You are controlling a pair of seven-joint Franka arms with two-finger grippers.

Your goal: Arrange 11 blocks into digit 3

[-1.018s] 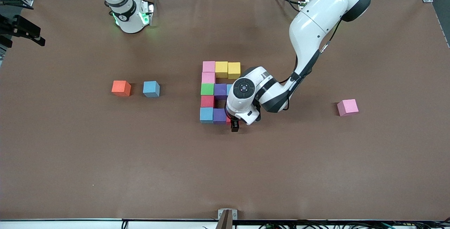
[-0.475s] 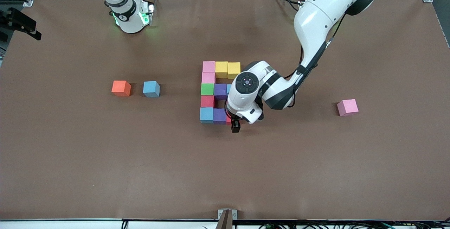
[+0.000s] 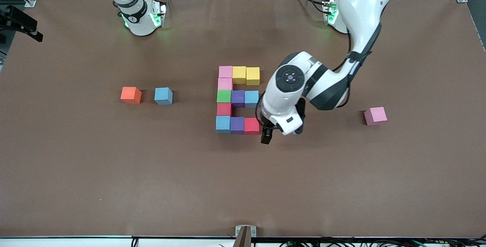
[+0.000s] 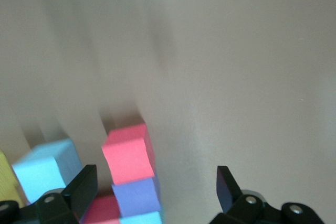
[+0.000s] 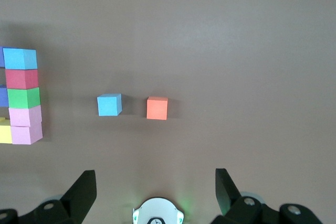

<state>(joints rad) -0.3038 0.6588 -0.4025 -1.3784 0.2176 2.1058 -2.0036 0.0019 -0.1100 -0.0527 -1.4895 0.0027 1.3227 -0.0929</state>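
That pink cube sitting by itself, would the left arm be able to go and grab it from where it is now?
Probably yes. The lone pink cube sits by itself toward the left arm's end of the table, nothing touching it. The left gripper is open and empty beside the finished digit 3, with only bare table between them.

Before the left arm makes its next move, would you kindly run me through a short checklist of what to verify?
1. Left gripper open and empty, beside the figure: ok.
2. Red block resting on the table against the purple block: ok.
3. Digit 3 has eleven touching cubes, three bars on one column: ok.
4. Spare cubes, the loose pink, loose blue and orange cube, lie apart from the figure: ok.
5. Right gripper open, waiting: ok.
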